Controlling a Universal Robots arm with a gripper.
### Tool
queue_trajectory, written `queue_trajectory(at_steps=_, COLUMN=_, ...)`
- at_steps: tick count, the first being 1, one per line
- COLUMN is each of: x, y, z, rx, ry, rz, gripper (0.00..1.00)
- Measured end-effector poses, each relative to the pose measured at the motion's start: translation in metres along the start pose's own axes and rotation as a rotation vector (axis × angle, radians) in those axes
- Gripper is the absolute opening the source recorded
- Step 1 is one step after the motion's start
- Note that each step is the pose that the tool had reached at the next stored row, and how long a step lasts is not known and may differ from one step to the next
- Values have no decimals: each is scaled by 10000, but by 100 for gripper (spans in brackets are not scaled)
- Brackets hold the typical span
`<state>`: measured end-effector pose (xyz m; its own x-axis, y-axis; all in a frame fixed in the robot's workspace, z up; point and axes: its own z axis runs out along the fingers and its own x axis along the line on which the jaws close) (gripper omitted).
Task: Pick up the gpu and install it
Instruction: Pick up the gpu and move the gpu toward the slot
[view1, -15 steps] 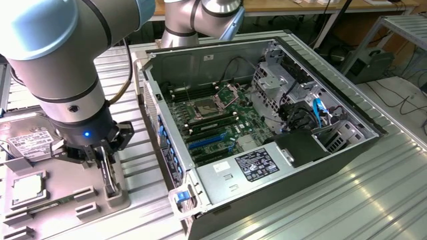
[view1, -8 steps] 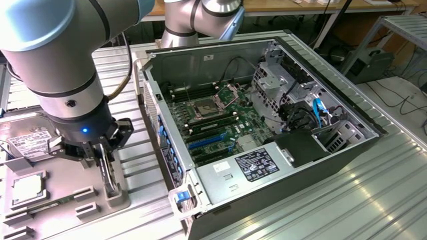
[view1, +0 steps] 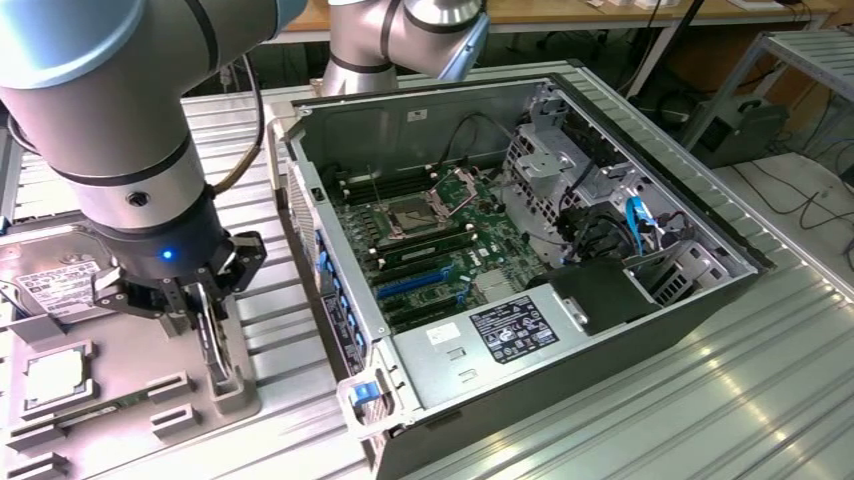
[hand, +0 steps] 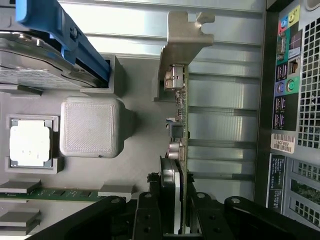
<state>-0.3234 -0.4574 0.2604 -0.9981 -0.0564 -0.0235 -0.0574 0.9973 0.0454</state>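
The gpu (view1: 214, 352) is a thin black card standing on edge at the near side of the grey parts tray (view1: 127, 405). My gripper (view1: 198, 305) comes down on it from above, its fingers shut on the card's upper edge. In the wrist view the gpu (hand: 181, 125) is seen edge-on, running away from the gripper (hand: 175, 205) to its silvery end bracket (hand: 184, 42). The black fingers (hand: 148, 212) press on both faces of the card. The card still rests in the tray.
The open computer case (view1: 694, 215) lies on its side at the exterior view's right, motherboard (view1: 441, 245) and blue slots (view1: 407, 285) exposed. Its rear ports (hand: 287, 95) are close to the card. The tray also holds a hard drive (view1: 60, 285) and a processor chip (view1: 54, 372).
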Motion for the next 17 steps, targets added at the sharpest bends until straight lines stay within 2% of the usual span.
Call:
queue_trajectory(at_steps=12, x=-2, y=-3, z=-94, rx=-53, ry=-4, rz=1, gripper=28)
queue_trajectory(at_steps=17, x=-2, y=-10, z=-110, rx=-96, ry=-6, rz=3, gripper=28)
